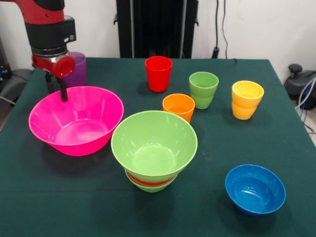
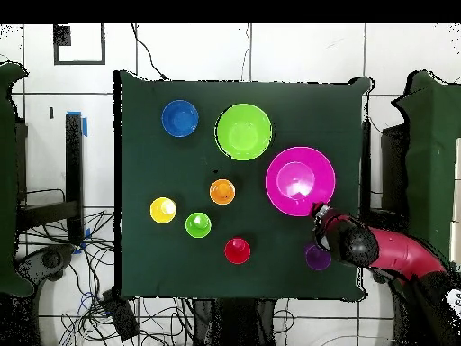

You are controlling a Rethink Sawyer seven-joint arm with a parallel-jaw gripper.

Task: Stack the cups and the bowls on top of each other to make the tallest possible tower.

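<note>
End effector open at the pink bowl far rim, bowl directly below it on the counter; next move: grip and lift onto the tower alongside.

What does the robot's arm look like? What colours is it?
The robot arm is shiny red on top with a fat black round section below. Under that sits a red wrist piece with a round red cap, and two thin dark fingers hang from the gripper. From overhead, the arm looks red with black joints.
</note>
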